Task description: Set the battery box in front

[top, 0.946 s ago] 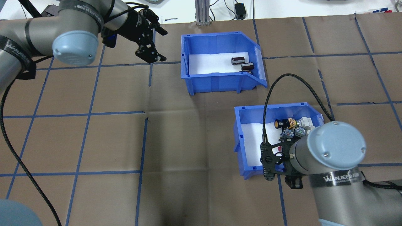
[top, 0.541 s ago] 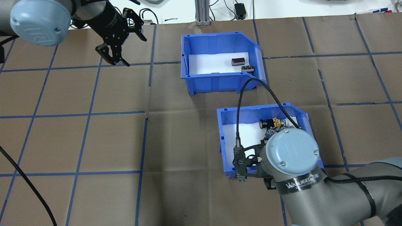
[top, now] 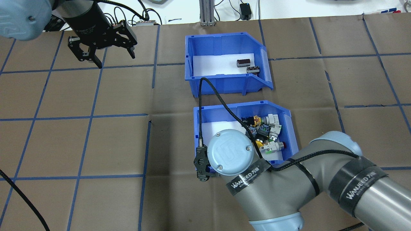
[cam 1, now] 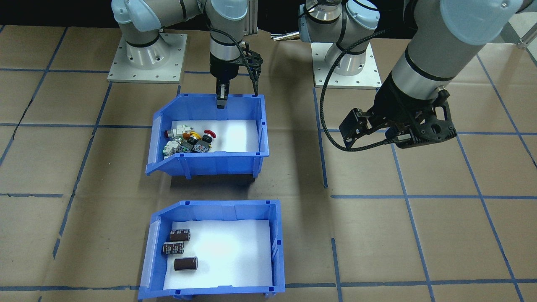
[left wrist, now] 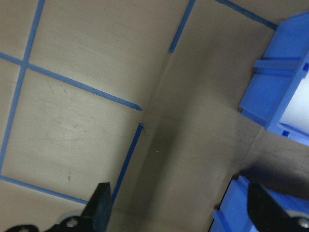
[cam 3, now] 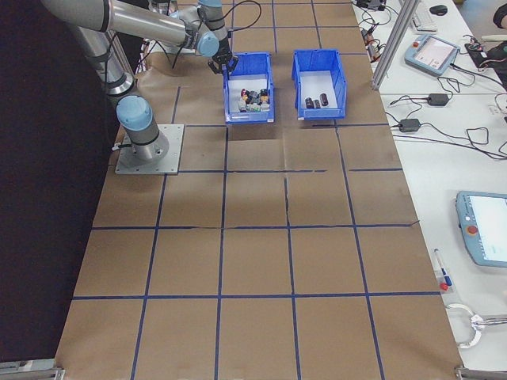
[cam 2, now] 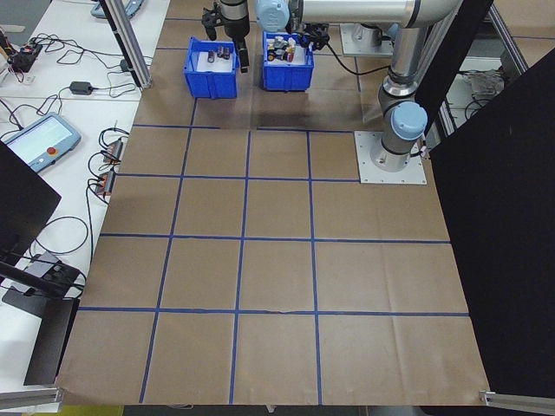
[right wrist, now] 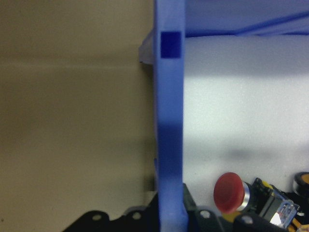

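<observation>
Battery box (top: 221,85) beyond switch bin (top: 221,110), well apart.

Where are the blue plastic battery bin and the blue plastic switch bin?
Blue plastic battery bin (cam 1: 275,243): front-facing view, right side wall.
Blue plastic switch bin (cam 1: 218,164): front-facing view, near wall.

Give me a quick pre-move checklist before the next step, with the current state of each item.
1. Right gripper astride the switch bin wall: ok, wall runs between its fingers in the right wrist view.
2. Grip firm: cannot tell.
3. Battery box sits farther from the robot than the switch bin: ok.
4. Three cells inside the battery box: ok.
5. Left gripper open, apart from both bins: ok.
</observation>
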You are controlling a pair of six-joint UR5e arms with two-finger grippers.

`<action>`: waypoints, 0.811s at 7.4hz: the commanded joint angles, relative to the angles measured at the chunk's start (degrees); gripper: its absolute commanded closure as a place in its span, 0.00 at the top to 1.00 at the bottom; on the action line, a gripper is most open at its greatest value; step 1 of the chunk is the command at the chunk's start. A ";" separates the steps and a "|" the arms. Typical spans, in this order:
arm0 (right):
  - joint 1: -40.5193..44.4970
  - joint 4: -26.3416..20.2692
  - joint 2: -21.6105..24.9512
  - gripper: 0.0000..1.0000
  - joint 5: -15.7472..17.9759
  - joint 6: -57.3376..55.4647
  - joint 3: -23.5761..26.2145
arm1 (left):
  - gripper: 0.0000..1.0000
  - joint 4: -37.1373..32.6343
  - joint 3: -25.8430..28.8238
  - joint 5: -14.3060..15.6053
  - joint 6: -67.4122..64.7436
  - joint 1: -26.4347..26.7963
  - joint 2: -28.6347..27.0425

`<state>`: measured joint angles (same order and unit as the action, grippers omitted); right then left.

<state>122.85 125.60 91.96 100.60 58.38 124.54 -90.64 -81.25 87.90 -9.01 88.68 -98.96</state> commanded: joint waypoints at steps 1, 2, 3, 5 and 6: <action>2.13 0.43 -1.17 0.00 0.03 -1.44 -0.61 | 0.99 0.37 -3.55 2.36 7.30 0.71 3.75; 2.13 0.43 -1.26 0.00 -0.05 -1.78 -0.52 | 0.99 0.46 -4.61 2.10 11.34 0.53 5.60; 2.13 0.43 -1.43 0.00 -0.31 -1.69 -0.44 | 0.99 -0.14 -4.80 1.84 11.90 0.62 5.45; 2.13 0.34 -1.43 0.86 -0.58 -2.13 -0.43 | 0.99 -0.85 -5.06 1.84 17.06 0.71 6.67; 2.05 -0.18 -1.43 1.00 -0.14 -2.31 -0.61 | 0.99 -2.68 -5.15 1.83 17.09 0.71 7.37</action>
<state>124.96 125.84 90.55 100.20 56.30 124.06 -91.77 -86.25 89.78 6.60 89.35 -92.37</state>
